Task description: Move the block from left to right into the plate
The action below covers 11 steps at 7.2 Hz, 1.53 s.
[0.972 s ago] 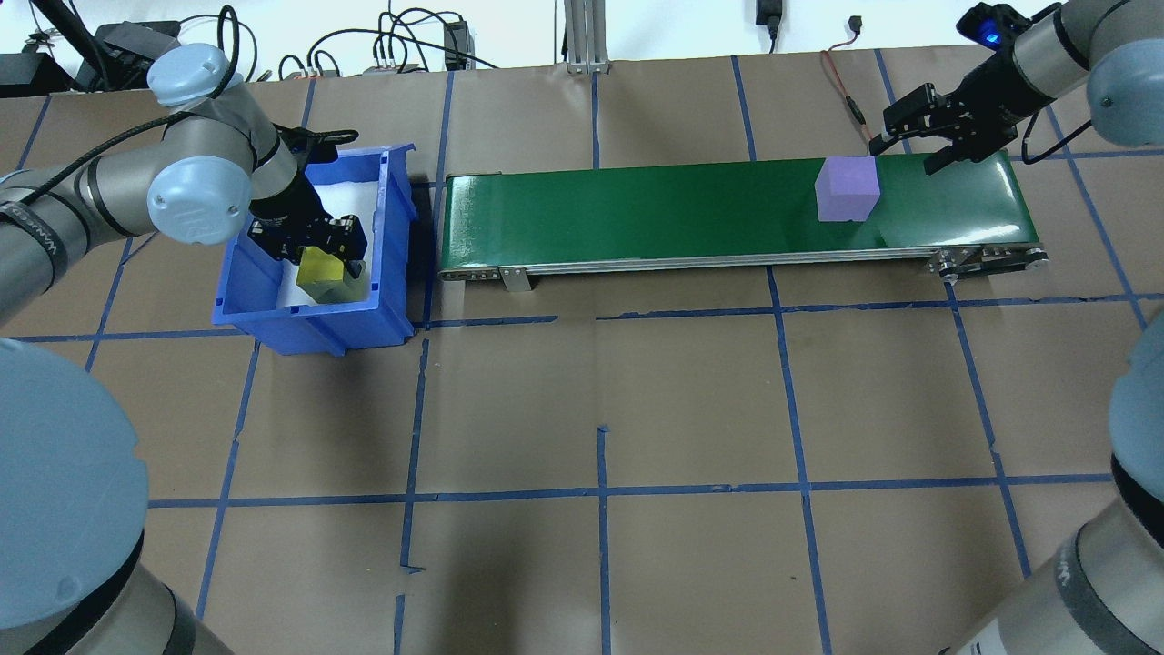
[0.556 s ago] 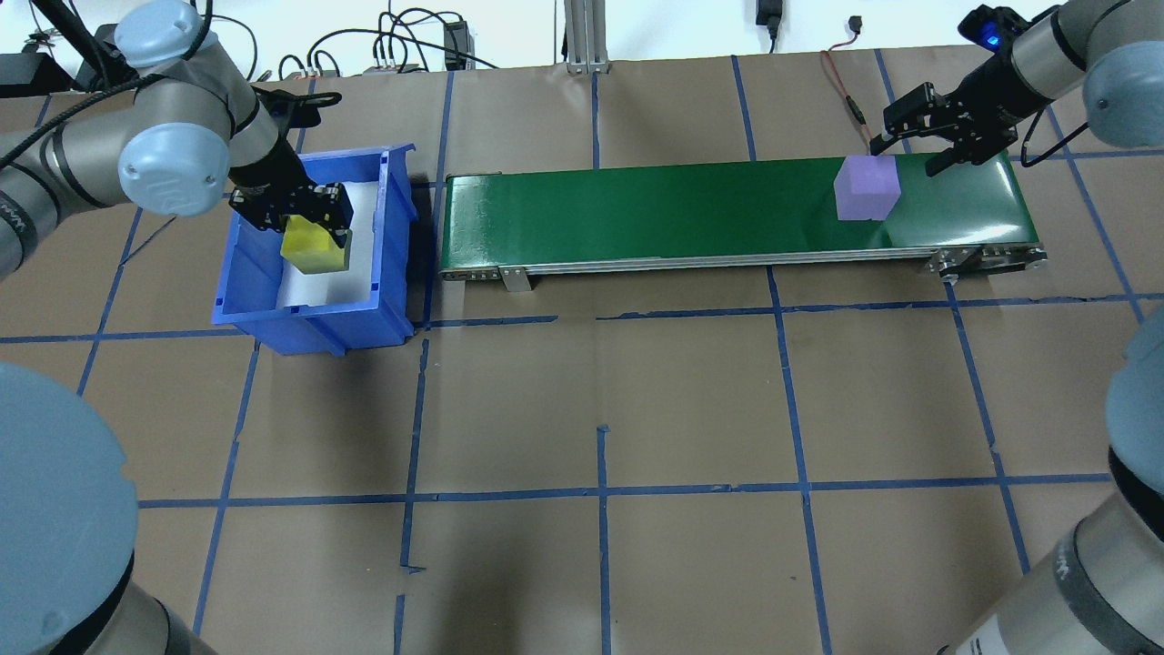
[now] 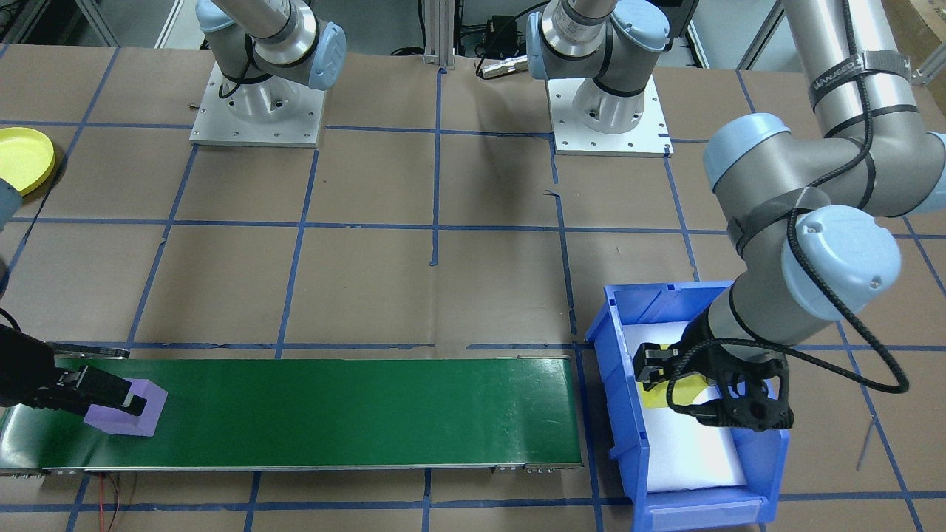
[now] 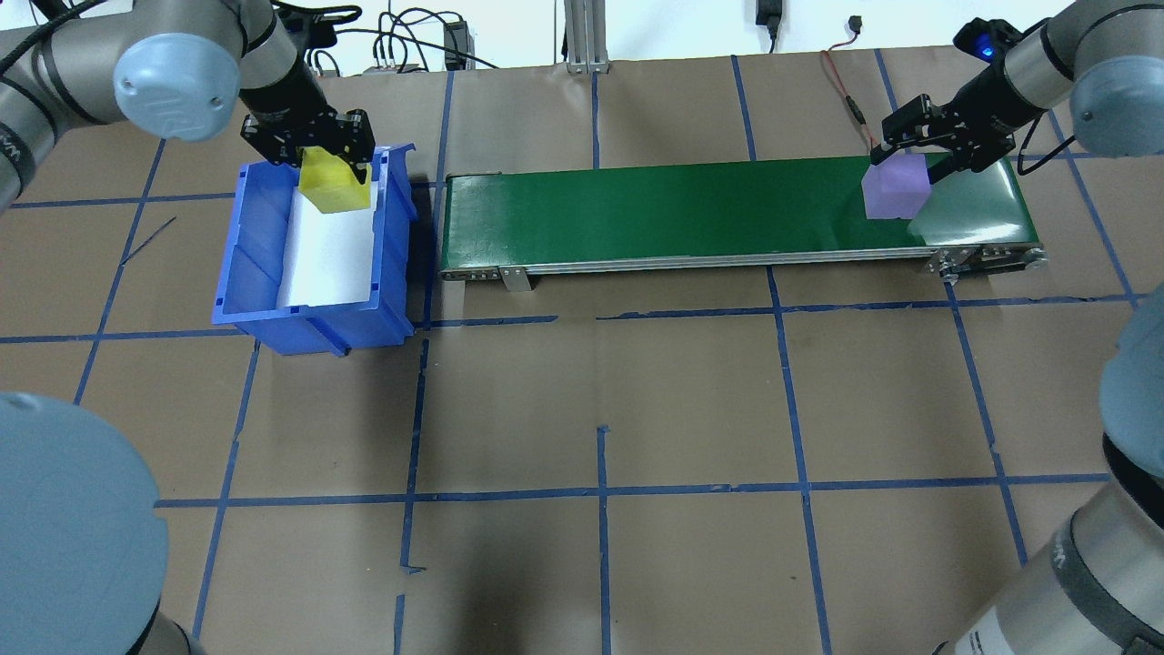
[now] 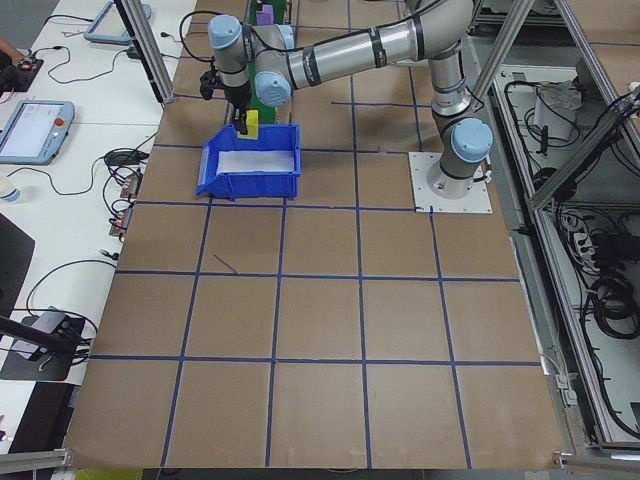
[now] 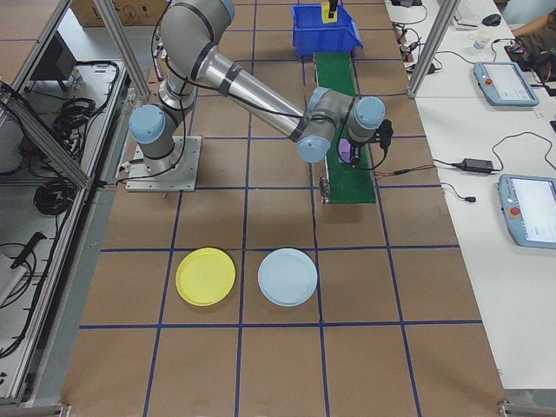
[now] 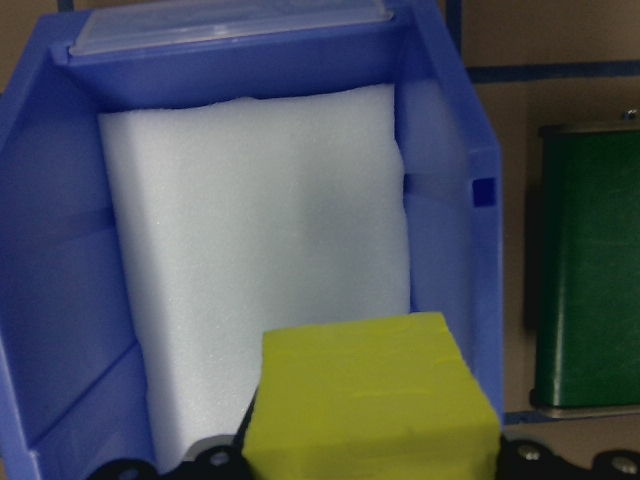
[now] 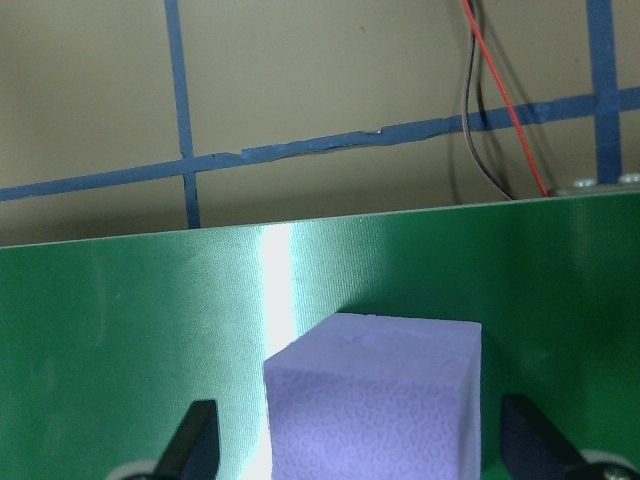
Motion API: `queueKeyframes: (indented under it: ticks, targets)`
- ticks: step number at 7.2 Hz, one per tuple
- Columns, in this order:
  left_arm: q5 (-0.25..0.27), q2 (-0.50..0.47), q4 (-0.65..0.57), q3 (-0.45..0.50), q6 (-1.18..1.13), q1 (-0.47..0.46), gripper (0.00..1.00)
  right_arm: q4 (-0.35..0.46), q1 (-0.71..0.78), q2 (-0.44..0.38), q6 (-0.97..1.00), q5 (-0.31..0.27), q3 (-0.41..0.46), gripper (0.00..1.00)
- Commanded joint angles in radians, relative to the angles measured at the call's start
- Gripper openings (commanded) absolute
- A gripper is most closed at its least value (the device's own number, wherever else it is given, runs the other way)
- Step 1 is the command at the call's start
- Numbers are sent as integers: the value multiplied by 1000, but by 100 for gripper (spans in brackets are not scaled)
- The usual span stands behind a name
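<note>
Between the spread right gripper (image 4: 920,156) (apparently untouched) sits the purple block (image 4: 895,190).

Bright even overhead light; glare streak on green belt (image 8: 275,300); soft shadows

Matt foam yellow block (image 7: 370,400), glossy green belt (image 4: 691,205), blue plastic bin (image 4: 245,273).
</note>
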Motion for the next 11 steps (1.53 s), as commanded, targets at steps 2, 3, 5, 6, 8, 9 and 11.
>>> queueKeyframes:
  ticks: [2, 3, 5, 6, 8, 9, 11]
  targets:
    - [5, -48, 34, 21, -131, -155, 53, -39, 0, 29, 0, -57, 2, 99]
    - [5, -88, 99, 21, -159, -191, 53, -44, 0, 29, 0, -136, 11, 78]
    - [5, -128, 129, 6, -182, -215, 53, -44, 0, 0, -6, -277, 12, 21]
    - [4, -138, 167, -3, -182, -215, 53, -44, 0, -17, -18, -279, 2, 21]
    - [5, -138, 197, -23, -165, -217, 100, -41, -30, -81, -178, -398, 19, 21]
    - [4, -135, 197, -20, -166, -215, 100, -33, -131, -109, -312, -407, 39, 20]
    - [-2, -2, 174, -19, -170, -222, 100, -44, -349, -118, -591, -388, 90, 20]
